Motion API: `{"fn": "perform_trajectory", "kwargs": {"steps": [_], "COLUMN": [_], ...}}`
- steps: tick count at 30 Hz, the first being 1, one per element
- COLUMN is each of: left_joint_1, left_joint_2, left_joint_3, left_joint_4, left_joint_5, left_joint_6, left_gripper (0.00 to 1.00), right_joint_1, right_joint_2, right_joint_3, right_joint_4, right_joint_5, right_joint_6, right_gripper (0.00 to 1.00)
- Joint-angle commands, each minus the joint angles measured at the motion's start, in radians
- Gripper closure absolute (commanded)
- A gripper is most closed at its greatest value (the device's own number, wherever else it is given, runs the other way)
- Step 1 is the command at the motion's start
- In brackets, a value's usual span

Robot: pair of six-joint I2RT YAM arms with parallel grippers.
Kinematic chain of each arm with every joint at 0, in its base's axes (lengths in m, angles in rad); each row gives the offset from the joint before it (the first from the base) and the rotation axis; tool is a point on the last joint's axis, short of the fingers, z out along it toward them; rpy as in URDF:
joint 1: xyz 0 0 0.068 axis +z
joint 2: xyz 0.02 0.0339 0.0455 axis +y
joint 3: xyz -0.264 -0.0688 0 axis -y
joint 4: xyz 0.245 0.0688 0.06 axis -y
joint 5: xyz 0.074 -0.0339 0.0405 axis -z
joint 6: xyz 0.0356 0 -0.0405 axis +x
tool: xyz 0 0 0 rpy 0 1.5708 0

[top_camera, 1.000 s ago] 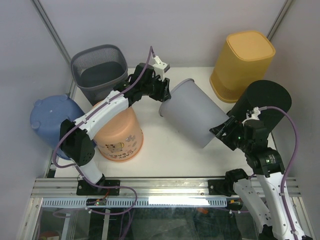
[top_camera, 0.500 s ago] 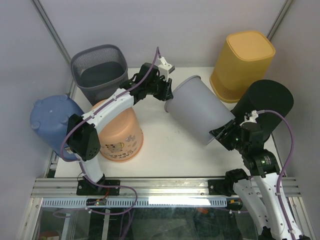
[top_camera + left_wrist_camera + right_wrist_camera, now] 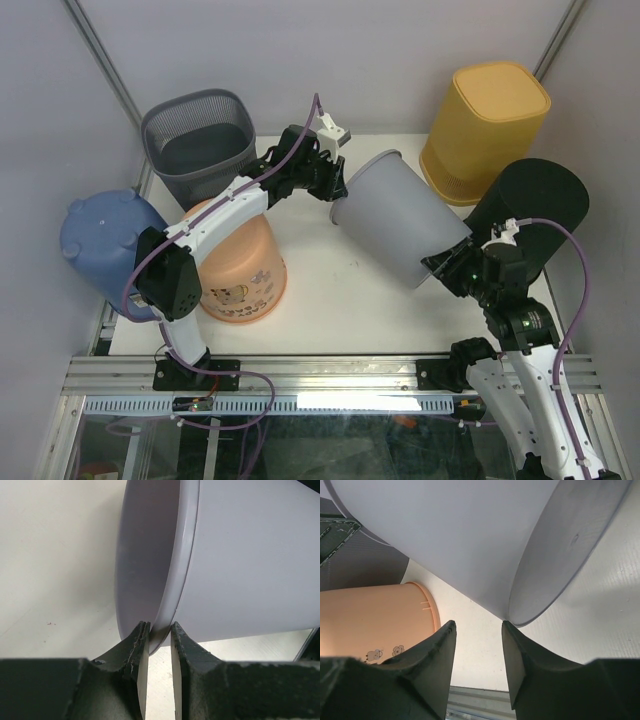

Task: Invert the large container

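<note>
The large container (image 3: pixel 400 225) is pale grey and lies tilted over the white table, mouth toward the back left, base toward the front right. My left gripper (image 3: pixel 335 190) is shut on its rim; in the left wrist view one finger is inside the container (image 3: pixel 240 555) and the other outside, with the left gripper (image 3: pixel 159 630) pinching the rim edge. My right gripper (image 3: pixel 440 268) is at the base. The right wrist view shows the right gripper (image 3: pixel 479 625) open, nothing between its fingers, one fingertip (image 3: pixel 507 625) touching the lower edge of the container (image 3: pixel 470 535).
An upside-down peach container (image 3: pixel 240 265) stands under the left arm. A dark mesh bin (image 3: pixel 198 140) is at the back left, a blue container (image 3: pixel 100 235) at the far left, a yellow one (image 3: pixel 488 125) at the back right, and a black one (image 3: pixel 530 210) beside the right arm.
The left gripper closed onto the container's rim and moved it slightly right and back. The right gripper's jaws narrowed and stayed at the base edge.
</note>
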Motion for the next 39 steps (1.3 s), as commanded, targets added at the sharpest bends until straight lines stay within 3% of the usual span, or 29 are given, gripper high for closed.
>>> {"fn": "perform_trajectory", "kwargs": {"steps": [1, 7, 12, 16, 24, 31, 39], "left_joint_1": [0.007, 0.019, 0.02, 0.02, 0.02, 0.02, 0.018], "left_joint_2": [-0.028, -0.038, -0.04, -0.036, -0.03, -0.022, -0.01], "left_joint_3": [0.008, -0.009, -0.007, -0.011, -0.03, -0.033, -0.033], "left_joint_4": [0.042, 0.041, 0.041, 0.041, 0.041, 0.042, 0.044], "left_joint_5": [-0.002, 0.0, -0.002, 0.014, 0.045, 0.052, 0.064], "left_joint_6": [0.011, 0.007, 0.005, -0.003, -0.008, -0.019, -0.034], "left_gripper": [1.0, 1.0, 1.0, 1.0, 1.0, 1.0, 1.0], "right_joint_1": [0.002, 0.002, 0.002, 0.002, 0.002, 0.003, 0.003], "right_joint_2": [-0.007, -0.027, -0.049, -0.06, -0.086, -0.013, 0.102], "right_joint_3": [0.025, 0.011, -0.075, -0.13, -0.114, -0.002, 0.107], "right_joint_4": [0.038, 0.041, 0.234, 0.407, 0.521, 0.594, 0.673], "right_joint_5": [0.024, 0.084, 0.022, -0.028, -0.148, -0.295, -0.351], "right_joint_6": [-0.017, -0.015, -0.039, -0.058, -0.116, -0.096, -0.094], "right_gripper": [0.54, 0.43, 0.39, 0.4, 0.46, 0.49, 0.51]}}
